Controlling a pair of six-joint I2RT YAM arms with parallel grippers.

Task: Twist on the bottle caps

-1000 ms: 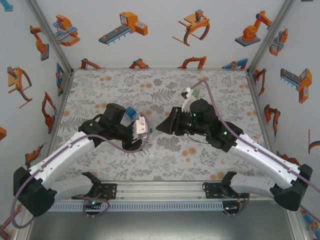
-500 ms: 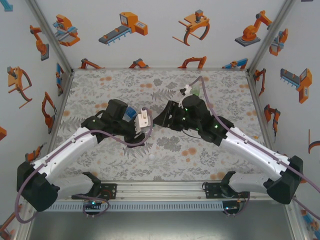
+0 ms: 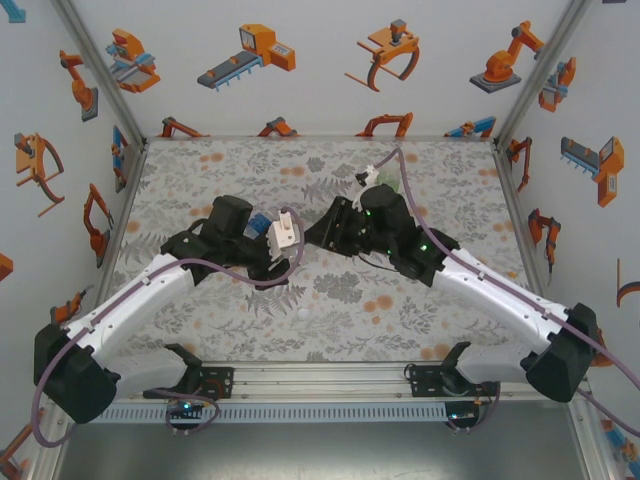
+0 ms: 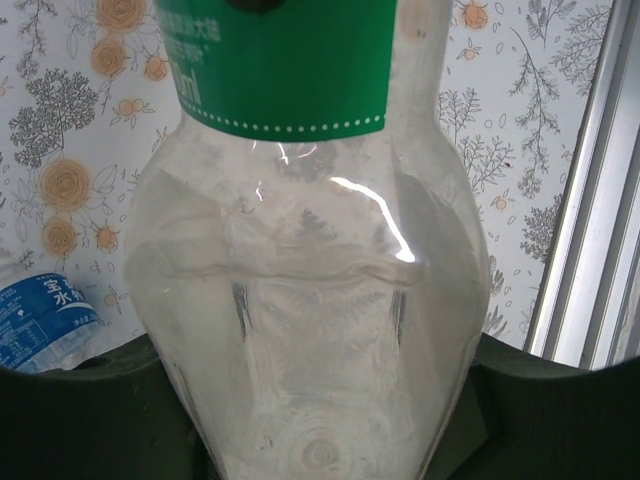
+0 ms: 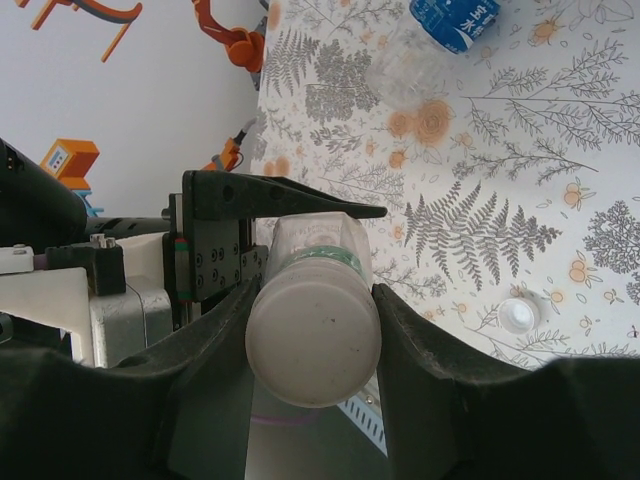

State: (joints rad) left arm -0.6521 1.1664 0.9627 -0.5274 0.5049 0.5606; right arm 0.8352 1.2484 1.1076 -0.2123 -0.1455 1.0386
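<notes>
A clear bottle with a green label lies sideways in the air over the table's middle, its base end in my left gripper, which is shut on it. On the bottle's mouth sits a white cap. My right gripper faces it from the right, and its fingers press on both sides of that cap. A second white cap lies loose on the table. The blue-label bottle lies on the table behind my left gripper.
A green-tinted bottle stands behind the right wrist, partly hidden by the cable. The aluminium frame rail runs along the table's edge. Printed walls close off the back and both sides.
The right arm has reached further left and away from its base, bringing its jaws up to the cap end. The left gripper and its bottle have shifted slightly toward the back.
</notes>
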